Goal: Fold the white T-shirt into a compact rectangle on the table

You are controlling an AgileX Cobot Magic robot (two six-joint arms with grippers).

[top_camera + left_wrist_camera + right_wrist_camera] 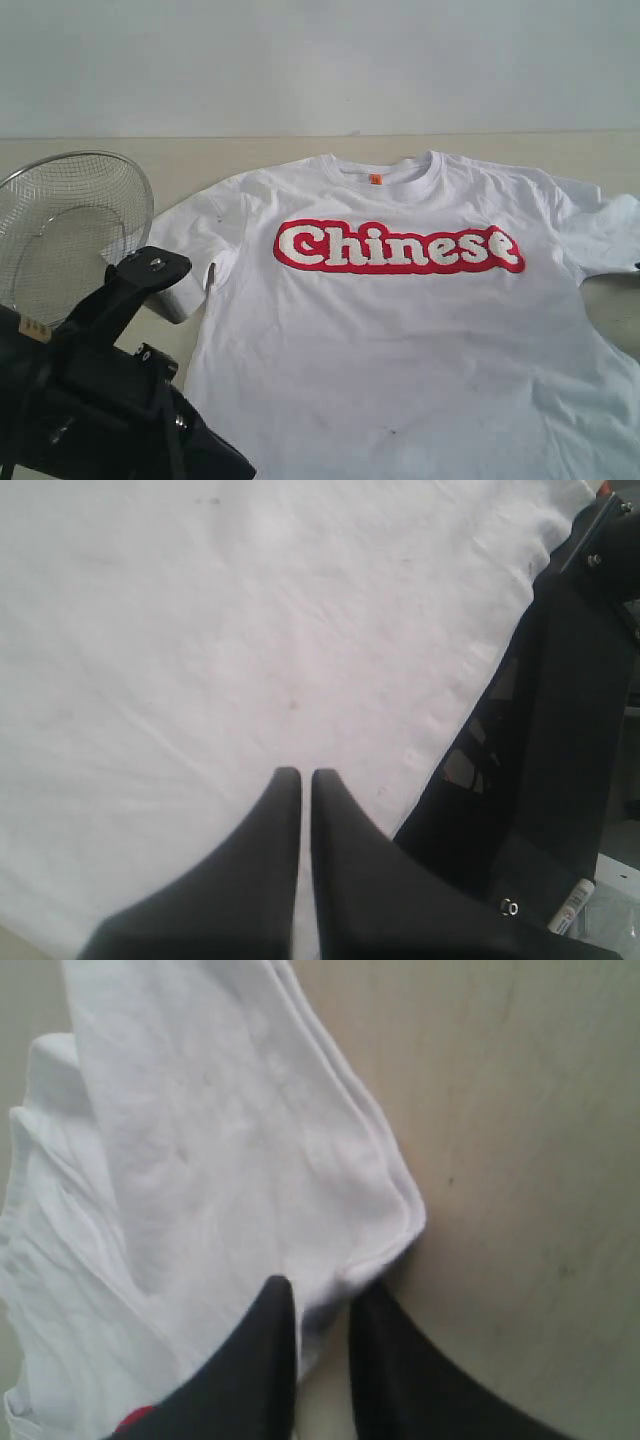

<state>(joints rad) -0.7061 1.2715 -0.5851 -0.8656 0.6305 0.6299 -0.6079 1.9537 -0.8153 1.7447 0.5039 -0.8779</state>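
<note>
The white T-shirt (400,330) lies flat and face up on the table (250,150), with red-and-white "Chinese" lettering across the chest and an orange neck tag. My left gripper (305,775) is shut just above plain white shirt fabric (250,630), with nothing between its fingers. In the exterior view the left arm (100,380) sits at the lower left, beside the shirt's hem side. My right gripper (322,1295) is closing on the hemmed corner of a sleeve of the T-shirt (230,1140), at the edge where cloth meets bare table (530,1160). The exterior view does not show the right gripper.
A round wire-mesh basket (70,220) stands at the left, close to the shirt's sleeve and behind the left arm. A black arm part (560,730) fills one side of the left wrist view. A pale wall runs along the table's far edge.
</note>
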